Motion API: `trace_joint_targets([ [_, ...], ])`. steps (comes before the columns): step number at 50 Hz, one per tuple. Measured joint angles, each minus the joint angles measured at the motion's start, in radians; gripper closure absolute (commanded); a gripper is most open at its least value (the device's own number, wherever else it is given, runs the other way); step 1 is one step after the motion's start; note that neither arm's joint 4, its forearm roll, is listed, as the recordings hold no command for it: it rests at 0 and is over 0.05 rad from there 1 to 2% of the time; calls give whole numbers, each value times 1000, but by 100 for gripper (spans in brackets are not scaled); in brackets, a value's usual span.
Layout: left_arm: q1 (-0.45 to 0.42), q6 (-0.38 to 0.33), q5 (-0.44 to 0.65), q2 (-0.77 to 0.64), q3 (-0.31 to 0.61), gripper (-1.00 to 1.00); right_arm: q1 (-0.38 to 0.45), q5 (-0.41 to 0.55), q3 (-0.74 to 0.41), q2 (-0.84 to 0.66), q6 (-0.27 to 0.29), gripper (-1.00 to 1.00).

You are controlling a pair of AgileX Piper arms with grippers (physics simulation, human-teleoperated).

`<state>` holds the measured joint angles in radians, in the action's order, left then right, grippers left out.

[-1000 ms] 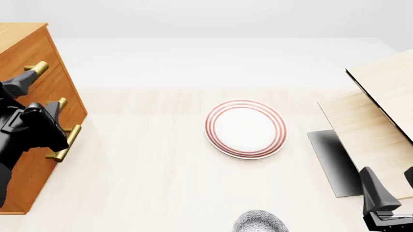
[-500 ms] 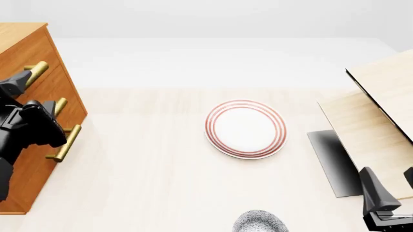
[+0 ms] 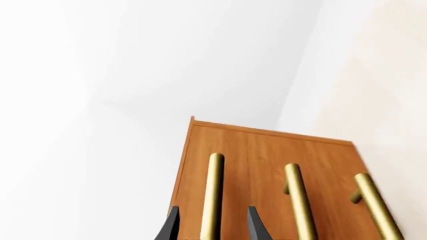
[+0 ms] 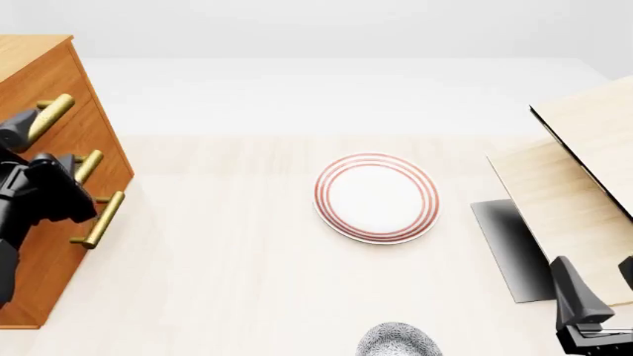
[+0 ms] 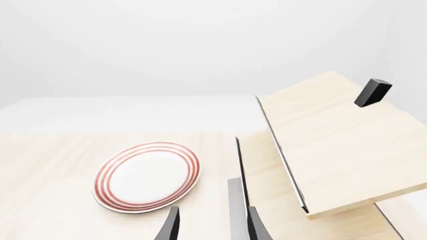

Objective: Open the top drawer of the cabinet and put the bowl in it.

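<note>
Three brass handles are being counted on the cabinet point(image 4: 40, 74). The top drawer point(image 3: 200, 165) is being kept closed, its handle point(image 3: 212, 197) being straddled — untouched — by the parted left gripper point(image 3: 210, 227). One bowl point(image 4: 399, 340) is being shown at the table's point(image 4: 227, 259) near edge, beside one plate point(image 4: 377, 197). The right gripper point(image 5: 210, 225) is being held open.

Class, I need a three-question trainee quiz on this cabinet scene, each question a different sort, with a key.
1. True or false: the top drawer is shut.
2. Which handle do the left claw fingers straddle? A top drawer handle; B middle; C bottom.
3. Fill in: the bowl sits nearer the arms than the red-ringed ____.

Key: 1 true. 2 A. 3 plate.
</note>
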<state>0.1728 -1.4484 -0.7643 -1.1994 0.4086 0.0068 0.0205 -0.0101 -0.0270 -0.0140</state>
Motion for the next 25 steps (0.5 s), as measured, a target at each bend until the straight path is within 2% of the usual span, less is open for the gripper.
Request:
trace_joint_targets([
  [25,44,15,-56,-69,29,-100,1,1,0,-2,-1,-100],
])
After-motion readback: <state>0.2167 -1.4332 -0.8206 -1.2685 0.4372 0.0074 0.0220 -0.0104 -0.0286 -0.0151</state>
